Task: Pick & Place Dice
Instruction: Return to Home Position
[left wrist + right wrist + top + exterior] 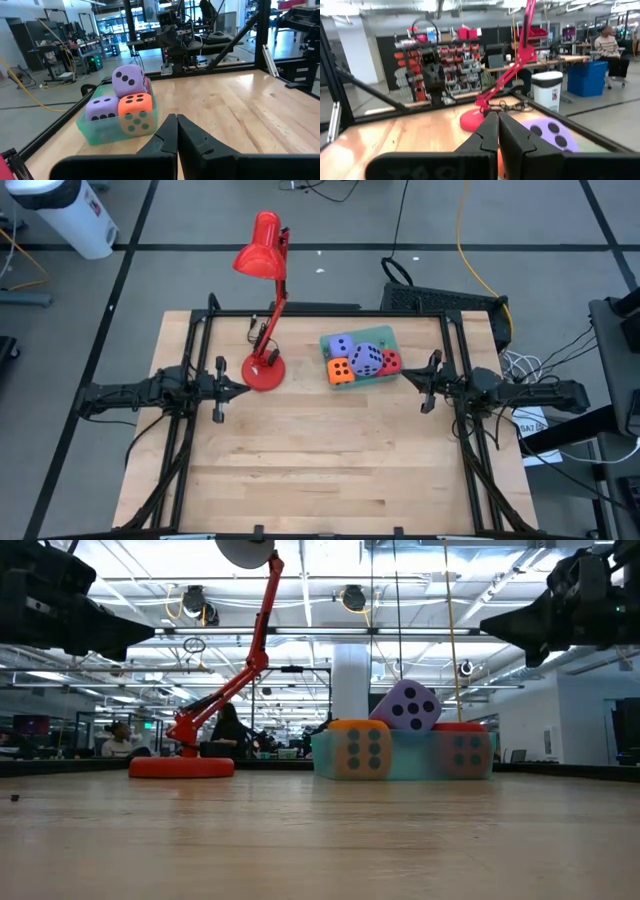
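Foam dice (366, 359) are sitting just ahead of the right hand (408, 380), farther from the left hand (243, 390); both are resting closed, empty.

You get even overhead light in the high view: table (320, 470) uniformly bright, w/ only soft, faint shadows under both arms. Low view is backlit: ceiling lights (150, 565) glare, so the arms go to black silhouettes, and there's a pale sheen along the table's near edge. Wrist views: bright room behind, left gripper (176, 117) and right gripper (497, 115) dark in front.
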Controlling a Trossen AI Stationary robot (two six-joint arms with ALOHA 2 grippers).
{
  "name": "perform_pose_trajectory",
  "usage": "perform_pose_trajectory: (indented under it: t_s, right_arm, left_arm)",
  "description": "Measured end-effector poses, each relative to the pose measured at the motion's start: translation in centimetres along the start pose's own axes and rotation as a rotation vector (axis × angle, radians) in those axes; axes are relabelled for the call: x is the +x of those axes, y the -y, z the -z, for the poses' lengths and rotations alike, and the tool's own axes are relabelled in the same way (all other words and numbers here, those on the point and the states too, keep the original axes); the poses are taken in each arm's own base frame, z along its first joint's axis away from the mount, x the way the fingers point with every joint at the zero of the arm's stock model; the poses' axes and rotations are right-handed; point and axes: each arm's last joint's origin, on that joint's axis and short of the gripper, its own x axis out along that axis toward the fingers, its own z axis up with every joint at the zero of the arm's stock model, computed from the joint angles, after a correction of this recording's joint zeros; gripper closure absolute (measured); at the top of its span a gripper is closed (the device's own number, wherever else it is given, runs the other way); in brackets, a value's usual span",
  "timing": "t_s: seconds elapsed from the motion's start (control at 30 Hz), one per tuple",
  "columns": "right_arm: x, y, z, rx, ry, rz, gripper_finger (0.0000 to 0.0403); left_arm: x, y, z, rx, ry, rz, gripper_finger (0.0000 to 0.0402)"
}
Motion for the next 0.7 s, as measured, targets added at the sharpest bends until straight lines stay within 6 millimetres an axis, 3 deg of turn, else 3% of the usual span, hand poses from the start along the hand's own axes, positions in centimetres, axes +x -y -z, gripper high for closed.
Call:
perform_pose_trajectory:
  t_s: [0.33, 0.7]
  right_arm:
    - [-0.23, 0.01, -0.3, 0.011, 0.031, -0.006, 0.0399]
    - [-0.18, 0.01, -0.16, 0.035, 0.017, -0.005, 0.0399]
  left_arm:
    - [-0.03, -0.37, -0.03, 0.004, -0.011, -0.126, 0.0395]
    - [-0.02, -0.42, -0.27, -0.009, 0.02, -0.136, 0.0394]
